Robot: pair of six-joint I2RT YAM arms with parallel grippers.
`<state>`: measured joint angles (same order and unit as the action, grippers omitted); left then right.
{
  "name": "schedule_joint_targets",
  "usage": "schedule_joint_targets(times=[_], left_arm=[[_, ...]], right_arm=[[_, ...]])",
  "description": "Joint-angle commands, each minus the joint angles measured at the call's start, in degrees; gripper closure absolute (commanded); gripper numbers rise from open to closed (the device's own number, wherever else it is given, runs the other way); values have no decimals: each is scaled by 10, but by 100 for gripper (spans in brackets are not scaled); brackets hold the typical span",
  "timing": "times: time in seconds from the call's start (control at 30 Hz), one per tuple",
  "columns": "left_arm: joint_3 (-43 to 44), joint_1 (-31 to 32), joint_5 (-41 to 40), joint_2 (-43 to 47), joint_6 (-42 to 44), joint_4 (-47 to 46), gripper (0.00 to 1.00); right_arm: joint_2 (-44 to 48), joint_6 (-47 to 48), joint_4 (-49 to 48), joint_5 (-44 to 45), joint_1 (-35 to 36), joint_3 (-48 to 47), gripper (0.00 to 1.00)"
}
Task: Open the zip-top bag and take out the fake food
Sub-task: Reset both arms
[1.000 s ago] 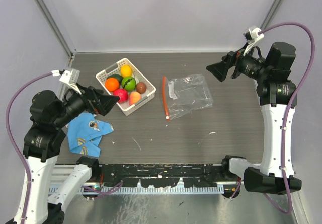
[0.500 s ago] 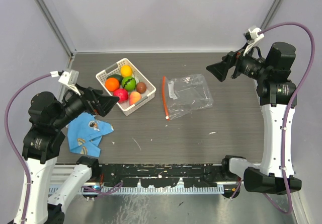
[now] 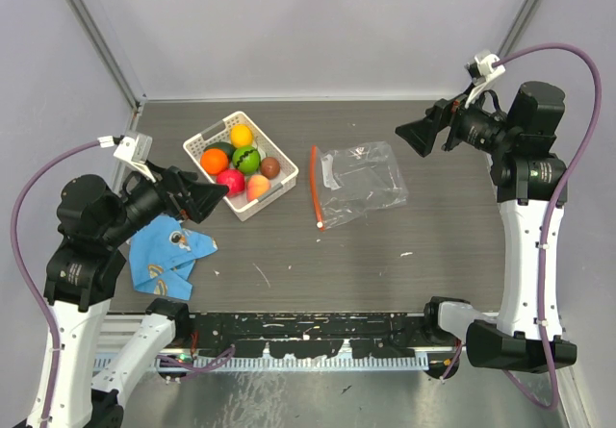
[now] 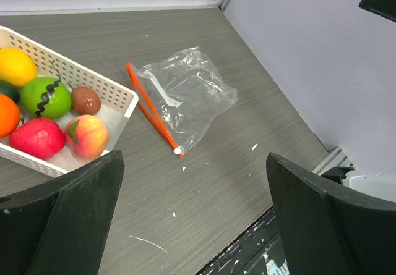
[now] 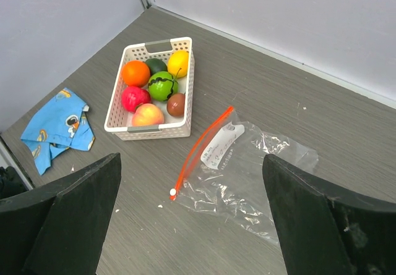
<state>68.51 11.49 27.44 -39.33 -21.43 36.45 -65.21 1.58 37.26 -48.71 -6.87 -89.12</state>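
The bag [image 3: 364, 184] lies flat on the tabletop [image 3: 433, 245], writing on its white label [image 5: 221, 144] too small to read. Fruits [image 3: 247, 161] sit in the basket [image 3: 210, 130]. Both arms' jaws gape, empty.

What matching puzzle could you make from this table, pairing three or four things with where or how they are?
Things:
1. toy fruits
2. plastic bag
3. blue cloth
4. right gripper

Place or state:
A. open, holding nothing
B. in the white basket
C. crumpled near the left arm
D. flat and empty, right of the basket

Pairs: 1-B, 2-D, 3-C, 4-A
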Motion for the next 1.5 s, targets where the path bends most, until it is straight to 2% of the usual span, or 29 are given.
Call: schedule_joint_targets(times=[0.0,1.47], left_arm=[[-1,-2,5,8,9,-32,2],[-10,-2,-1,10,17,-30,2]], right_arm=[[15,7,-26,8,-3,2,0],[18,24,-20,25,-2,5,0]])
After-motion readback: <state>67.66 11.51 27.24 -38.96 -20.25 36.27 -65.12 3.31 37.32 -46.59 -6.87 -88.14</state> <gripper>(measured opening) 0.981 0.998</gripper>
